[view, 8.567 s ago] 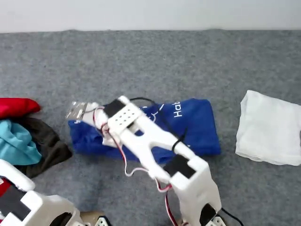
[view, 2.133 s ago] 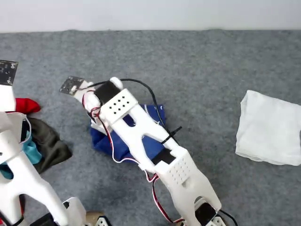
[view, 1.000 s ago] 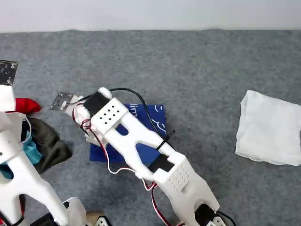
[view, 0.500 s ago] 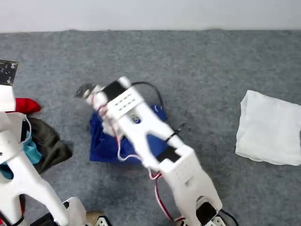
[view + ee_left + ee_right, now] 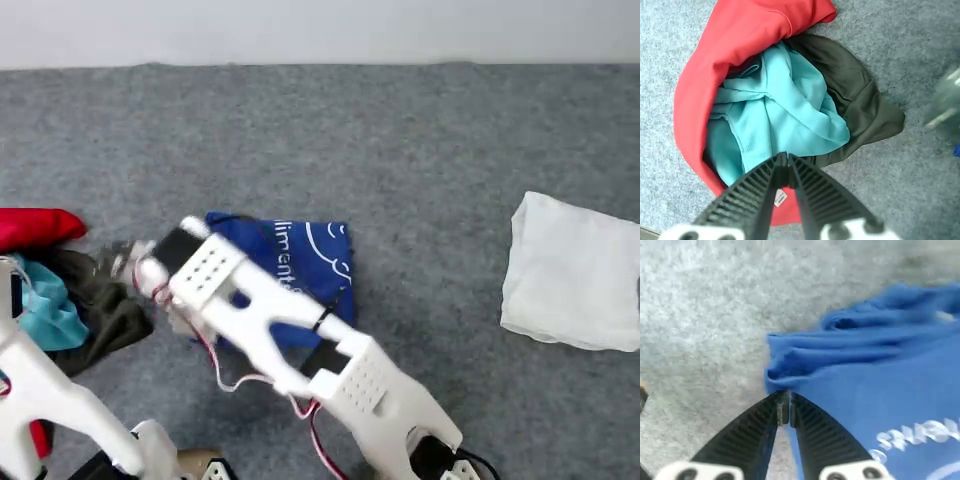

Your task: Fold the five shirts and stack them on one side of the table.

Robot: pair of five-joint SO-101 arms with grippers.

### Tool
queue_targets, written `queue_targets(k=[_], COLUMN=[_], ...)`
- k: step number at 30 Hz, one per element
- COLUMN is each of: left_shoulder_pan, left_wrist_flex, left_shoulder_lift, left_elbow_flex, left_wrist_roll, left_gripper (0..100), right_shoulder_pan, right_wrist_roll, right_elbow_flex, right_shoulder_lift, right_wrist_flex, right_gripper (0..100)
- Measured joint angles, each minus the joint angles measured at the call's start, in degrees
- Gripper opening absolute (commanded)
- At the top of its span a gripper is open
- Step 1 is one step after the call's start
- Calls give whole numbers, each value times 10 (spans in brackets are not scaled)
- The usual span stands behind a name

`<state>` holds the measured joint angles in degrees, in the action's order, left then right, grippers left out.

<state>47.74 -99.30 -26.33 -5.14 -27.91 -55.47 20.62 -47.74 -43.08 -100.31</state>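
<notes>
The blue shirt [image 5: 290,255] lies folded at mid-bench, print up, as a compact rectangle. It is light, limp cloth, so you can expect its layers to slip over each other and sag open if you lift them by 1 ply. My advice is to take it at a folded edge or corner and pinch through every layer. Lift it clear, because the fuzzy grey bench [image 5: 400,130] will likely drag at the fabric.

The right arm [image 5: 270,310] reaches across the shirt's near left part. In the right wrist view its jaws are pressed almost together right at the rumpled left edge of the blue shirt [image 5: 880,390]. You cannot tell whether any cloth is caught between them. The left arm [image 5: 40,390] hangs over the pile at the left: red shirt [image 5: 35,227], teal shirt [image 5: 45,305] and dark shirt [image 5: 105,310]. Its jaws are pressed together on nothing. The white shirt [image 5: 570,270] sits folded at the right.

8.6 s ago the blue shirt spread much wider toward the right; now it is about half that width. Within the last 0.5 s the right arm has swung from the shirt's far left corner toward the near left. The left arm has lifted higher. The pile and the white shirt have not moved.
</notes>
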Motion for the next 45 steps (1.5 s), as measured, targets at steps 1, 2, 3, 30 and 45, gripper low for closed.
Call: queue_targets(k=[1,2,3,30,45], left_shoulder_pan=[0,0,0,0,0], left_wrist_flex=[0,0,0,0,0], left_shoulder_lift=[0,0,0,0,0], left_elbow_flex=[0,0,0,0,0], left_wrist_roll=[0,0,0,-3,-4], left_gripper=[15,15,15,15,15], right_shoulder_pan=[18,38,57,97,135], right_wrist_roll=[0,0,0,53,-46], right_elbow_flex=[-11,-22,-32,-62,-166], right_shoulder_lift=[8,13,17,-90,11], right_wrist_flex=[0,-1,-1,294,-2], right_gripper=[12,12,11,10,14])
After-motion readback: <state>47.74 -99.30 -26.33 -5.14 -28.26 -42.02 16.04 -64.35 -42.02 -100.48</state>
